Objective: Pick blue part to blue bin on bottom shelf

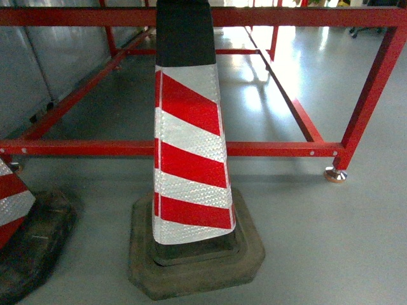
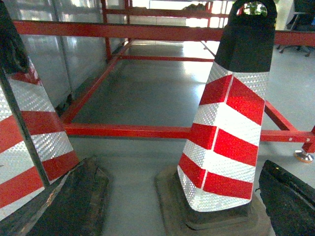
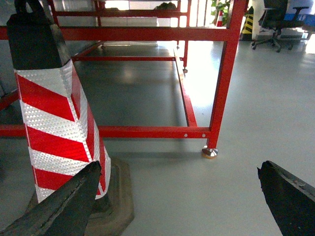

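Note:
The blue part, the blue bin and the bottom shelf are out of view in all three frames. My left gripper point(image 2: 182, 201) is open, with one dark finger point(image 2: 290, 196) at the lower right and the other at the lower left, and nothing between them. My right gripper point(image 3: 177, 201) is also open and empty, its fingers point(image 3: 288, 196) wide apart above bare grey floor. Neither gripper shows in the head view.
A red-and-white striped traffic cone point(image 1: 191, 140) on a black rubber base point(image 1: 197, 267) stands directly ahead. A second cone point(image 1: 13, 203) sits at the lower left. Behind them runs a low red steel frame point(image 1: 286, 149) with a metal foot point(image 1: 335, 174). An office chair point(image 3: 275, 19) stands far right.

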Controlling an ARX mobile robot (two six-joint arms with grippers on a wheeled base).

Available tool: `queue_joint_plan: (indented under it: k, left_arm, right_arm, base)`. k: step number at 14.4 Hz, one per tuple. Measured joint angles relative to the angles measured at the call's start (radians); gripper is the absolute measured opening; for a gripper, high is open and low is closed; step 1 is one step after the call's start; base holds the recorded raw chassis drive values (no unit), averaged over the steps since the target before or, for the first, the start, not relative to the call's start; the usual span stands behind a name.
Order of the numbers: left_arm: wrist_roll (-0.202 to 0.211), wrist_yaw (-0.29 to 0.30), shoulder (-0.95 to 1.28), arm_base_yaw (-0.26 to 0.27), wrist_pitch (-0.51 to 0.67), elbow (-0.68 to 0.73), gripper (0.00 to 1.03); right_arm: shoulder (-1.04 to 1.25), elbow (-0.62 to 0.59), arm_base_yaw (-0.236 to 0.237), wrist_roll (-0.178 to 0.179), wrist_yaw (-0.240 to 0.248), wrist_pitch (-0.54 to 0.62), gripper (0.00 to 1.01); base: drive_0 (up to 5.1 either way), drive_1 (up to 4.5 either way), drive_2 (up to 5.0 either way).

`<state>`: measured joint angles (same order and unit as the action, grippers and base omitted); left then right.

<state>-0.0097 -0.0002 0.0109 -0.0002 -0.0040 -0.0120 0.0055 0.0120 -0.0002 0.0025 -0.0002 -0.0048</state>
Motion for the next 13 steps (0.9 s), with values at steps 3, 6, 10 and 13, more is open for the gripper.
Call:
queue_joint_plan:
  k: [3, 6, 10, 13]
  left_arm:
    - [0.0, 0.0, 0.0, 0.0, 0.0, 0.0, 0.98]
    - [0.0, 0.0, 0.0, 0.0, 0.0, 0.0, 0.98]
    - [0.0, 0.0, 0.0, 0.0, 0.0, 0.0, 0.98]
    - [0.0, 0.0, 0.0, 0.0, 0.0, 0.0, 0.98]
  right_arm:
    - [0.0, 0.0, 0.0, 0.0, 0.0, 0.0, 0.98]
    - [0.0, 0.0, 0.0, 0.0, 0.0, 0.0, 0.98]
    - [0.0, 0.0, 0.0, 0.0, 0.0, 0.0, 0.98]
    - [0.0, 0.0, 0.0, 0.0, 0.0, 0.0, 0.98]
  base:
    - [0.0, 0.0, 0.0]
    - [0.0, 0.0, 0.0]
    - [0.0, 0.0, 0.0]
    - [0.0, 0.0, 0.0]
